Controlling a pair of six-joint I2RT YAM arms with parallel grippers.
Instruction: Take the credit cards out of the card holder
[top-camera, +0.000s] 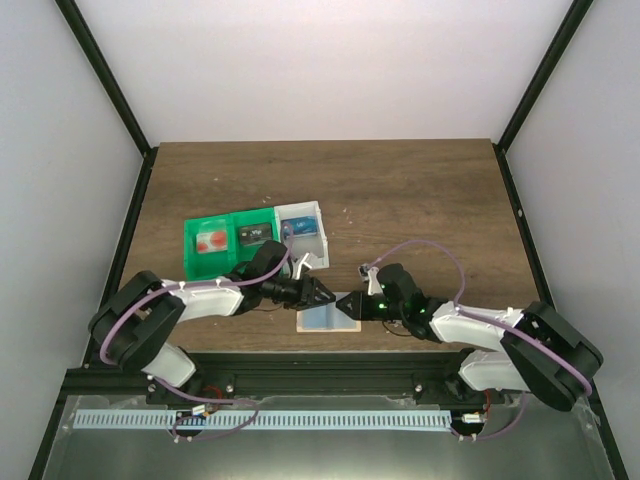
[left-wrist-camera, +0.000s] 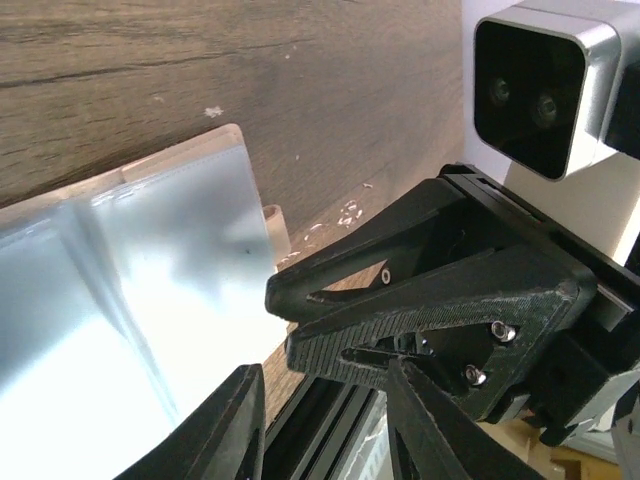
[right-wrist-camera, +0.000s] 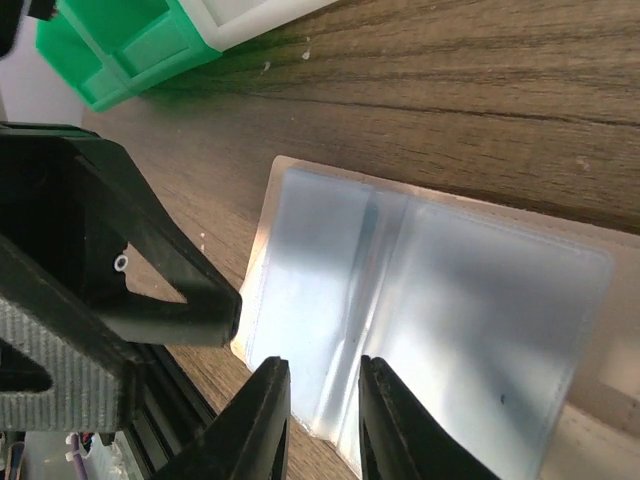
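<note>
Wooden table (top-camera: 420, 200) lay under the card holder (top-camera: 320, 318); left gripper (left-wrist-camera: 322, 372) gaped, right gripper (right-wrist-camera: 320, 366) was partly open; pinning one panel seemed wise.

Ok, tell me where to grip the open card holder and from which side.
Pinch the card holder by its thin near edge, coming low from the front of the table. It lies open and flat, so probably only the rim offers a bite.
</note>
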